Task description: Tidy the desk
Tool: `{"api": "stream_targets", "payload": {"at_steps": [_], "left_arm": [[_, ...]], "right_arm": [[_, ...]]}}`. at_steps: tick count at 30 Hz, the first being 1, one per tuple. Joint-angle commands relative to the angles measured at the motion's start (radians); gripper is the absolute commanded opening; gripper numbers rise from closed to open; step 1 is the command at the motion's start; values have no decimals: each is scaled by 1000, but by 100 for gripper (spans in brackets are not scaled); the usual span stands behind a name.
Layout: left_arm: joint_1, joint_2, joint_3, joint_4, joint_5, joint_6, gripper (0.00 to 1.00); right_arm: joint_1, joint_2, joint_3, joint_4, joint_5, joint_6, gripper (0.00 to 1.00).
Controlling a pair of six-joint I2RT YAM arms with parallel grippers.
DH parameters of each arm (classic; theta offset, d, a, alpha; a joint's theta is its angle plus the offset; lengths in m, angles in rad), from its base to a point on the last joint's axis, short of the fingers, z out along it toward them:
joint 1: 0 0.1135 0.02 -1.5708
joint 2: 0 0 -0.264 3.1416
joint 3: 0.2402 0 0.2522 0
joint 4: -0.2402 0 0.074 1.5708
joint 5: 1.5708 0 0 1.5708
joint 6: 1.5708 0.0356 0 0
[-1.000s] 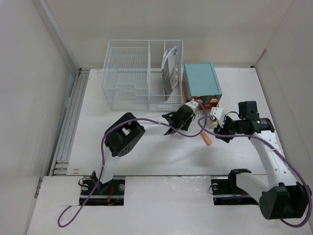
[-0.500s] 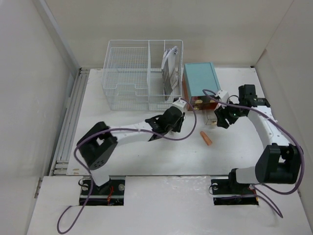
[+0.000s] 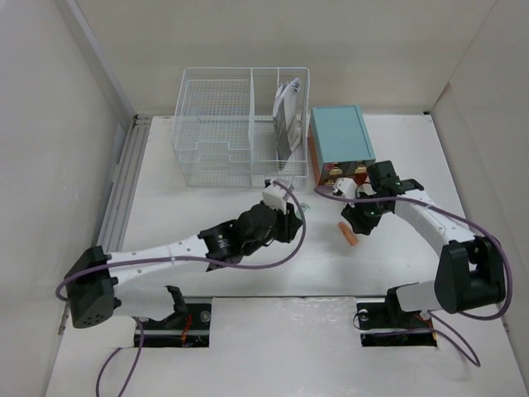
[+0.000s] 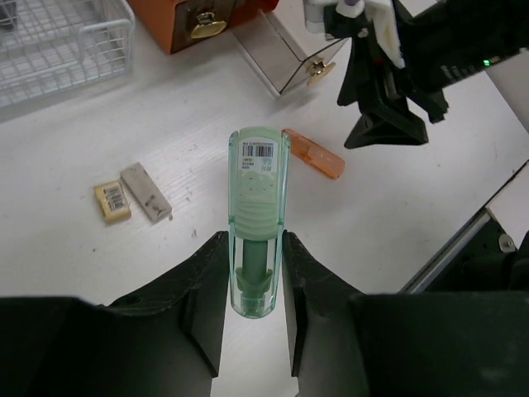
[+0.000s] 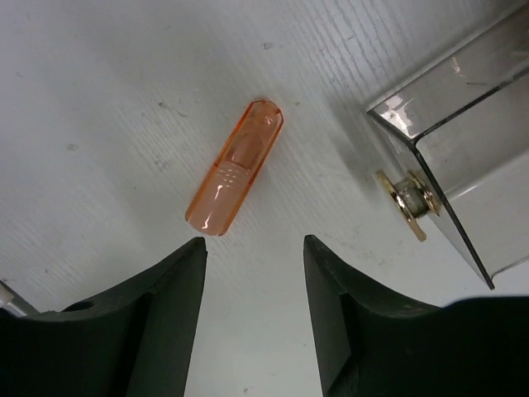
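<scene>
The desk (image 3: 207, 215) is a white tabletop. My left gripper (image 3: 291, 220) is shut on a pale green see-through tube with a barcode label (image 4: 258, 223) and holds it above the desk, pointing at the right arm. My right gripper (image 3: 357, 222) is open and empty, just above the desk. An orange see-through cap (image 5: 235, 168) lies flat just ahead of its left finger; the cap also shows in the top view (image 3: 350, 236) and the left wrist view (image 4: 314, 154). The right gripper (image 5: 254, 248) touches nothing.
The teal box (image 3: 339, 136) has a small drawer (image 5: 463, 157) pulled out, with a brass knob (image 5: 405, 203), close to my right gripper. A white wire basket (image 3: 215, 124) stands at the back and holds papers. Two small erasers (image 4: 111, 202) (image 4: 146, 192) lie on the desk.
My left arm has drawn back toward the near left, still holding the green tube. My right gripper has moved from the open drawer down to just above the orange cap.
</scene>
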Motion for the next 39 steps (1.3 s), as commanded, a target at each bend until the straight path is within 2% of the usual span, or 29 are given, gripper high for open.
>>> {"api": "stream_targets", "payload": {"at_steps": [1,7,14,22,25,27,29,31,33,39], "left_arm": [[-30,-125,-50,-18,-78,-57,0],[-41,-312,-116,-131,-164,-109,0],[-50,-426,-154,-206,-207,-129,0],[-50,-426,-154,-216,-207,-109,0],[-50,-395,-127,-202,-207,-88,0],[-50,-365,-114,-176,-196,-77,0],[-50,-339,-90,-176,-187,-65,0],[-50,-305,-71,-163,-178,-54,0],[-50,-291,-58,-153,-168,-45,0],[-50,-271,-29,-140,-159,-34,0]], "right_arm": [[34,57,0,96,66,48,56],[118,137,0,137,97,103,56],[208,190,-9,185,156,184,56],[221,276,0,200,230,218,55],[221,276,0,200,239,218,47],[221,276,0,191,239,218,37],[221,264,0,191,248,218,37],[221,250,-9,180,259,218,44],[221,238,-9,168,259,207,46],[193,227,-9,119,259,174,51]]}}
